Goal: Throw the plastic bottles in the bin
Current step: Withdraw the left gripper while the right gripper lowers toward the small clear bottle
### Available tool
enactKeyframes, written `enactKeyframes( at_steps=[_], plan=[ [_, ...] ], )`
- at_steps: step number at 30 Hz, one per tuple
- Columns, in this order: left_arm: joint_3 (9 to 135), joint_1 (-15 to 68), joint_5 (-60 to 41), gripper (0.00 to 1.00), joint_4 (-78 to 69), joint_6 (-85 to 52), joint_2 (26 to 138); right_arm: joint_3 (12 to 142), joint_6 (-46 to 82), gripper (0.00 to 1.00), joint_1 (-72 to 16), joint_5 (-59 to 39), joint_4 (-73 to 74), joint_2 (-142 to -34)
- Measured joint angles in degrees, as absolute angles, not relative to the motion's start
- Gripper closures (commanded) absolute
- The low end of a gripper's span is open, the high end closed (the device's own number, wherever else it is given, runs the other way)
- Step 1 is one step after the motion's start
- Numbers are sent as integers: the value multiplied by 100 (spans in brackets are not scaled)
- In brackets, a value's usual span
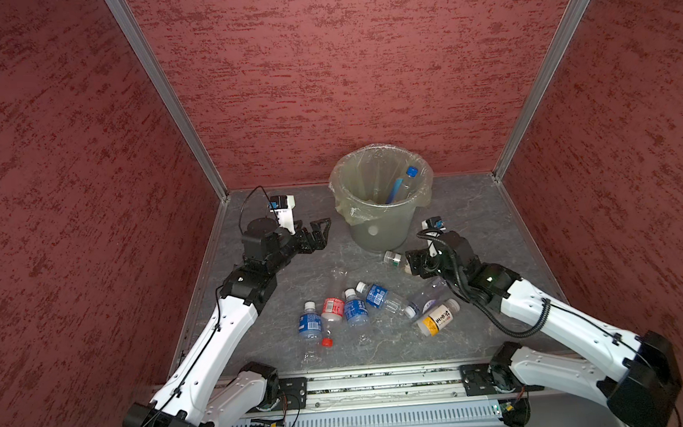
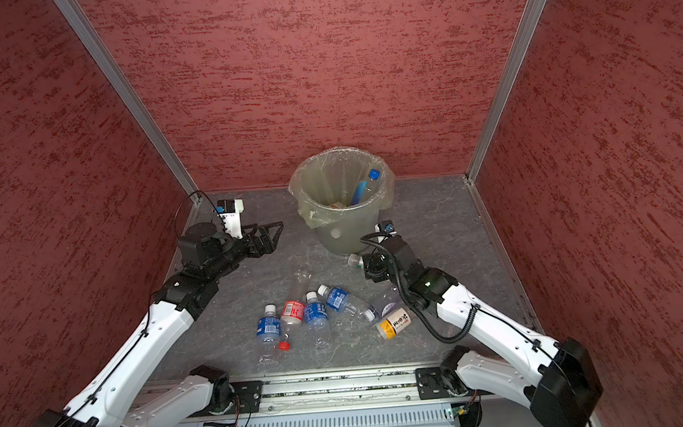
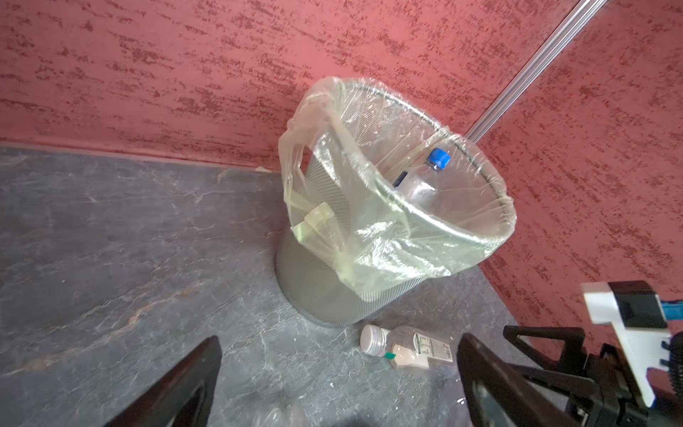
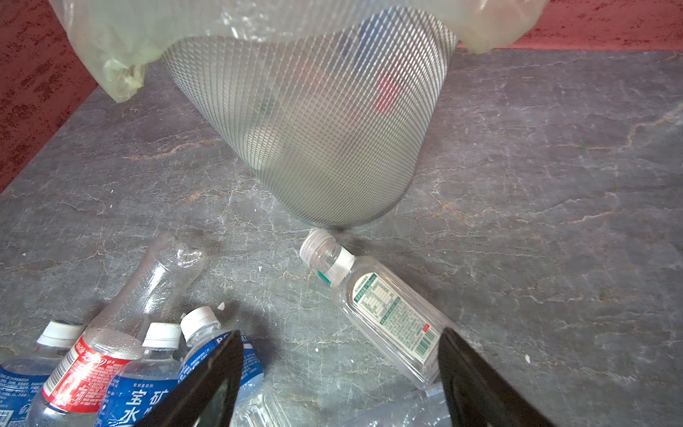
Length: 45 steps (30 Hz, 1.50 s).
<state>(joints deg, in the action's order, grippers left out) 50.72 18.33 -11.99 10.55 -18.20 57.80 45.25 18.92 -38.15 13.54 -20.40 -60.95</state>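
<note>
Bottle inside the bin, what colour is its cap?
Its cap is blue, clearest in the left wrist view.

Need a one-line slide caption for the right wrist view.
Open jaws poised at a green-labelled bottle lying by the foot of the lined mesh bin.
</note>
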Motion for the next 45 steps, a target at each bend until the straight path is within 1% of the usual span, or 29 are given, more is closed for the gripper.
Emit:
enactKeyframes(
  at_steps=[4,14,24,35,41,45],
  plan=[
    [4877,1970,-1037,0,1345,-1809,5734,4525,1892,17,-3817,1356,-2040,-6110],
    [4539,2797,-390,1,1890,-1715,5774,4525,1885,17,-3817,1413,-2040,-6154],
    [4582,3459,156,1,2532,-1717,6405,4449,1879,16,-3817,1461,-2027,-6130],
    [4998,3496,469,0,3179,-1732,7408,4418,1863,15,-3817,1522,-2027,-6099],
    [5013,3496,478,7,3330,-1763,7815,4418,1863,14,-3817,1608,-2023,-6095],
    [5037,3494,438,10,3365,-1776,8031,4418,1865,14,-3817,1678,-2023,-6095]
  ],
)
